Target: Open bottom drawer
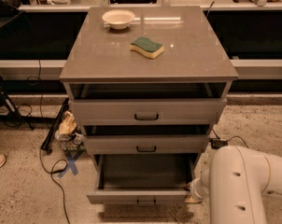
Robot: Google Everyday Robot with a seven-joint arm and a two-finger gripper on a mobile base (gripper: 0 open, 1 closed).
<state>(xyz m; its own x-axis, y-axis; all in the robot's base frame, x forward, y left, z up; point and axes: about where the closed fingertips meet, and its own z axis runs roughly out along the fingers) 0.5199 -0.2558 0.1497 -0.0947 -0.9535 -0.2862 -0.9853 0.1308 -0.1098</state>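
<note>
Jamming looms if the gripper (193, 196), its hold impossible to tell, tugs the bottom drawer (117, 198) from its near right corner.

1. One camera looks down from above and in front of the grey desk (187, 55), facing its three drawer fronts squarely.
2. It stands near: the desk fills the middle of the view, with floor (19, 190) on both sides.
3. The bottom drawer (141, 197) lies close to the lower edge of the view.
4. The white arm (243, 181) enters at the lower right, nearest the lens. The claw (193, 194) is at the bottom drawer's right front corner, mostly hidden behind the arm.
</note>
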